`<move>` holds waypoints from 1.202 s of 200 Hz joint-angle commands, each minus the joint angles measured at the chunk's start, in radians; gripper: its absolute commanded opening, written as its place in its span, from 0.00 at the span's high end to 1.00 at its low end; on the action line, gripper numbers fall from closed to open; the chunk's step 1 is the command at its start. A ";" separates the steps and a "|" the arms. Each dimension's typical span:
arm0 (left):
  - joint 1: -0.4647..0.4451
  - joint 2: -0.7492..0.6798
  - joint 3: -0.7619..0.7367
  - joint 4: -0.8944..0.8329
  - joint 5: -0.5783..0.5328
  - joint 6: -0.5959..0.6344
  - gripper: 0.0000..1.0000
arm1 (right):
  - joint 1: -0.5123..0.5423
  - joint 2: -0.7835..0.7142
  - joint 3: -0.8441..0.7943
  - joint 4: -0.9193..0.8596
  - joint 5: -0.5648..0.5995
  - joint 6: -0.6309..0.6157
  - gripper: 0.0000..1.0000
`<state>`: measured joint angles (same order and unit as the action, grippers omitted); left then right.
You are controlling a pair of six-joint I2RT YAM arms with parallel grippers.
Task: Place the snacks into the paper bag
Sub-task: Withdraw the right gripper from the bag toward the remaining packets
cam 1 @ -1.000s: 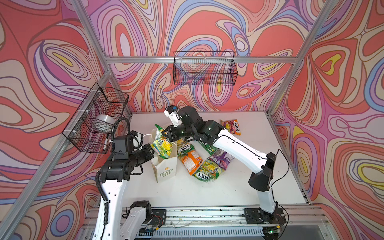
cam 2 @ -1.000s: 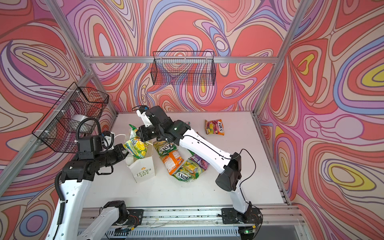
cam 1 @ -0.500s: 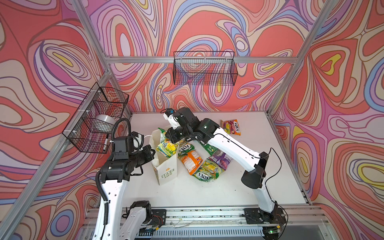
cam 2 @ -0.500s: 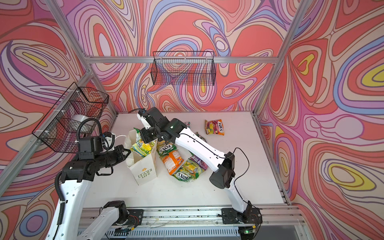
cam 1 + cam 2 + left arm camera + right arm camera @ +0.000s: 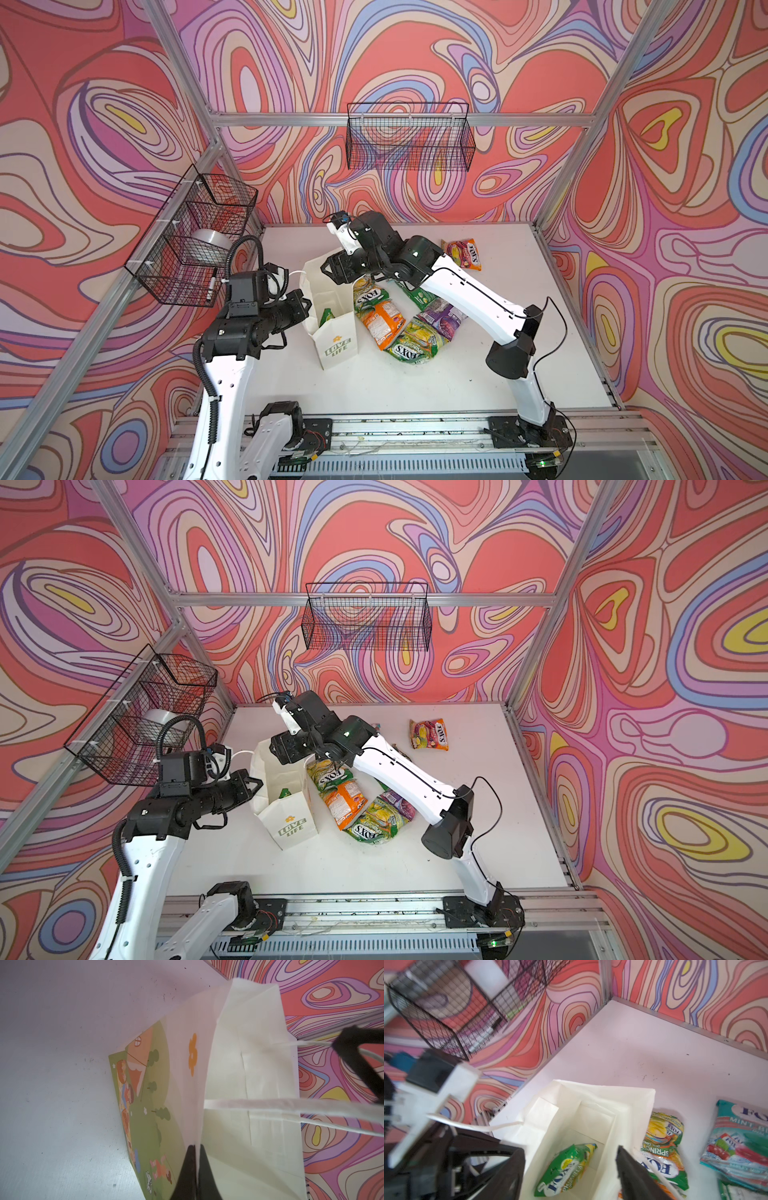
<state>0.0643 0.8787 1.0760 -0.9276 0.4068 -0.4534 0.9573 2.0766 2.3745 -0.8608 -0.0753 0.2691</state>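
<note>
**While one packet lies in the bag, the pile waits**

Now that my right claw [image 5: 569, 1149] hangs released and empty over the mouth of the paper bag [image 5: 336, 349], one green packet [image 5: 566, 1167] lies on the bag's floor. My left claw [image 5: 196, 1147] is clenched on the bag's wall at the rim, keeping it standing and open on the table [image 5: 415, 395]. That green packet is the only snack I can see inside.

Most of the job, I judge, is left. A heap lies just beside the bag, with a yellow-green packet [image 5: 368, 293], an orange packet [image 5: 382, 324], a purple packet [image 5: 444, 320] and a teal-red packet [image 5: 737, 1142] among others. A lone packet [image 5: 461, 253] lies well apart, near the back wall.

A second ago my right claw gripped the green packet above the bag's mouth. Since then its jaws have parted and the packet has dropped in. My left claw's pinch is unchanged.
</note>
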 commanded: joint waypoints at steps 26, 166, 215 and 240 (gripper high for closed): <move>-0.004 -0.011 -0.021 0.007 -0.101 0.017 1.00 | -0.001 -0.289 -0.169 0.041 0.336 -0.048 0.05; -0.004 -0.112 -0.147 0.118 -0.115 0.040 1.00 | -0.653 -0.715 -1.132 0.216 0.015 0.386 0.02; -0.004 -0.140 -0.173 0.099 -0.138 0.051 1.00 | -0.775 -0.707 -1.423 0.448 -0.165 0.512 0.02; -0.004 -0.157 -0.191 0.112 -0.110 0.042 1.00 | -0.792 -0.669 -1.500 0.528 -0.208 0.549 0.02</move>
<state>0.0643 0.7383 0.9165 -0.7959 0.2970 -0.4225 0.1814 1.3819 0.9310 -0.4847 -0.1841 0.7460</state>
